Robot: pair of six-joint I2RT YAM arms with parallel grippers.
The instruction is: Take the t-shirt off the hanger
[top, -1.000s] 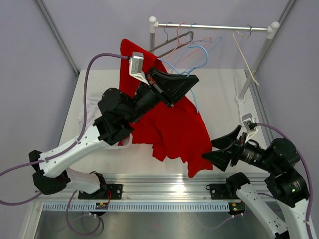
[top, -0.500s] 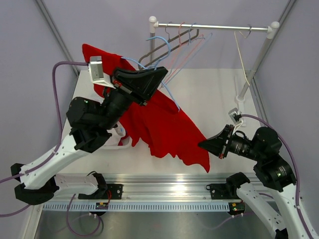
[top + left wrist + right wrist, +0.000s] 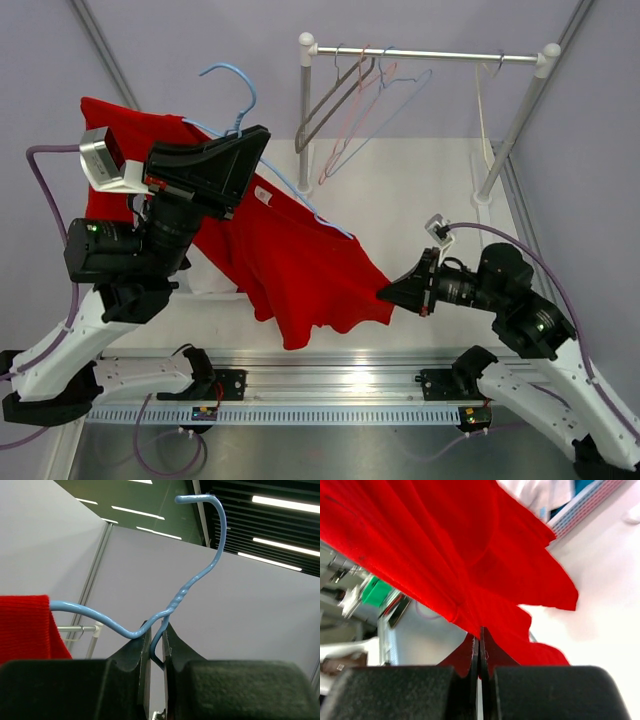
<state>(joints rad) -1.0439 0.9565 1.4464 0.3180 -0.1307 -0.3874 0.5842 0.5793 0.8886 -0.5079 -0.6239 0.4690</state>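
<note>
**Red t-shirt on a blue hanger, held in the air**

A red t-shirt [image 3: 290, 265] is draped over a light-blue wire hanger [image 3: 200, 575]. The hanger's twisted neck is pinched in the left gripper [image 3: 156, 636], with its hook curving up above the fingers. The cloth slopes down towards the right gripper [image 3: 385, 293], which clamps a lower edge.

I can read no word, number or brand mark anywhere in these views. The small white tag [image 3: 262, 196] at the neck of the red t-shirt [image 3: 300, 270] is too small for any print to be made out. The little coloured stickers [image 3: 208, 411] on the rail [image 3: 330, 412] by the arm bases show only as specks. From the right wrist, a green patch [image 3: 374, 591] beyond the cloth is blurred, with no lettering legible.
</note>
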